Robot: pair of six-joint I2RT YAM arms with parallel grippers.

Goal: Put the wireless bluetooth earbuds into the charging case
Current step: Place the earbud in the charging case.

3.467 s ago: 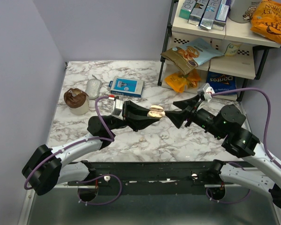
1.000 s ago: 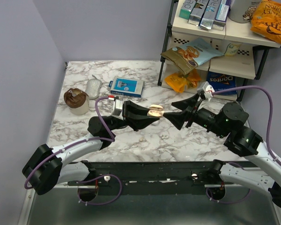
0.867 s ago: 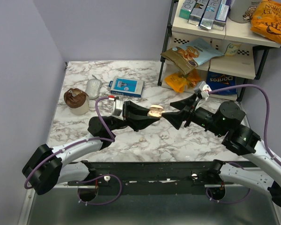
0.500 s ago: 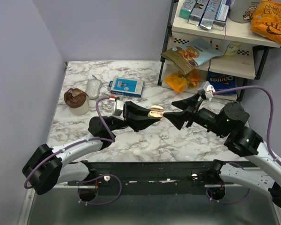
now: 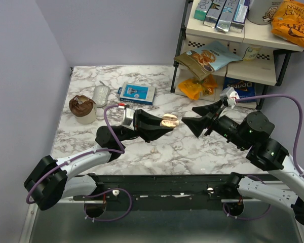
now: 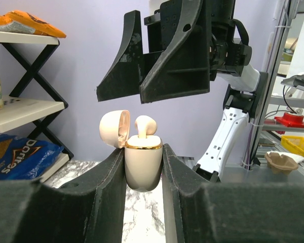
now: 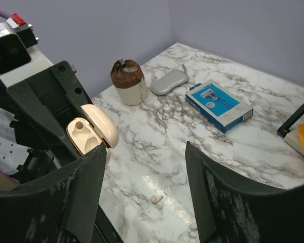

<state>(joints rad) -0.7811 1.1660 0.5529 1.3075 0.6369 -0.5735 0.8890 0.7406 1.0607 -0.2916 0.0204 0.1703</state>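
holding the case, one bud to go
left gripper (image 5: 162, 125) clamps the open charging case (image 6: 143, 167), one earbud (image 6: 143, 125) standing in it; right gripper (image 5: 188, 115) hangs open, empty, near it; next, i reckon: go back to the earbud in the case.

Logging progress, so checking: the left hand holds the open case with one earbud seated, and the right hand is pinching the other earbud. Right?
Not quite. The right hand is open and empty; the other earbud lies on the marble table, as the right wrist view shows. The left hand does hold the open case with one earbud seated.
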